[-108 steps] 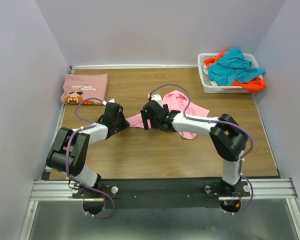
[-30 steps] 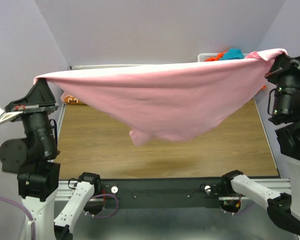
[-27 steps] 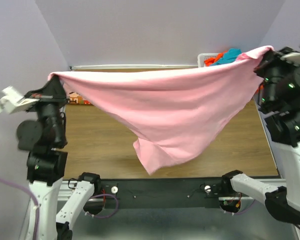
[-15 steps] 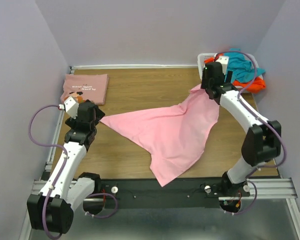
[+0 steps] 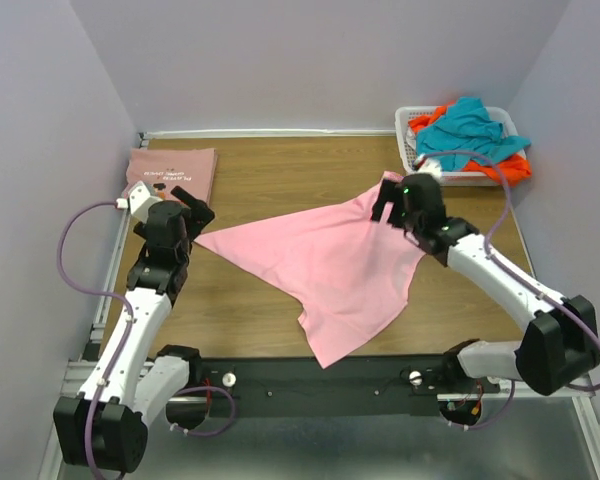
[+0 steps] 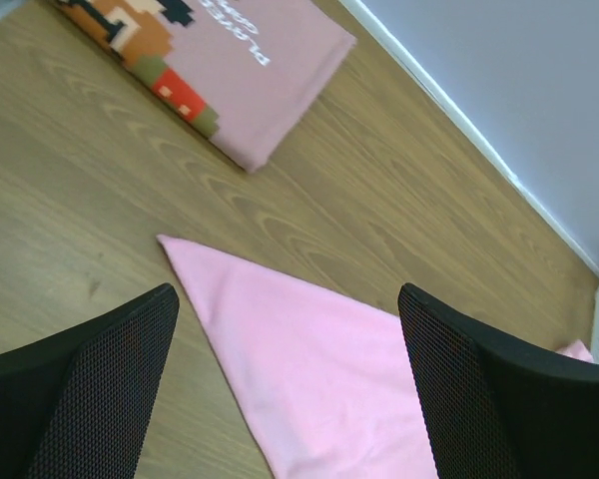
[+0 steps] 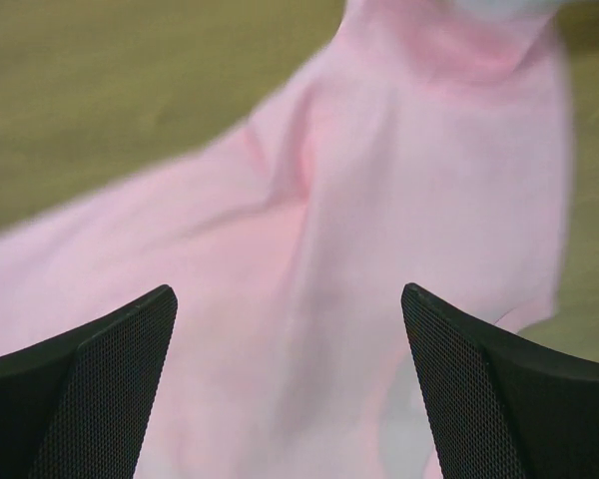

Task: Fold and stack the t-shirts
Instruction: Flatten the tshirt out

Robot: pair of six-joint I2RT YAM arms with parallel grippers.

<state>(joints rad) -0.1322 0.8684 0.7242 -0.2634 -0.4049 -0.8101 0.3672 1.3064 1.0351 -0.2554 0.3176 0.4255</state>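
A plain light-pink t-shirt (image 5: 330,265) lies spread on the wooden table, one corner pointing left and one hanging toward the near edge. My left gripper (image 5: 193,205) hovers open high above and behind its left corner (image 6: 195,261), holding nothing. My right gripper (image 5: 387,201) stands open over the shirt's far right corner, and pink cloth (image 7: 379,220) fills its wrist view below the spread fingers. A folded dusty-pink t-shirt with a pixel print (image 5: 170,175) lies at the far left and also shows in the left wrist view (image 6: 230,70).
A white basket (image 5: 406,150) at the far right holds a teal t-shirt (image 5: 470,130) and an orange one (image 5: 510,170). Purple walls close in the table on three sides. The arms' mounting rail (image 5: 320,378) runs along the near edge.
The pink shirt was stretched in the air between both shut grippers a second ago. It now lies on the table and both grippers have opened and let go. The right gripper moved nearer.
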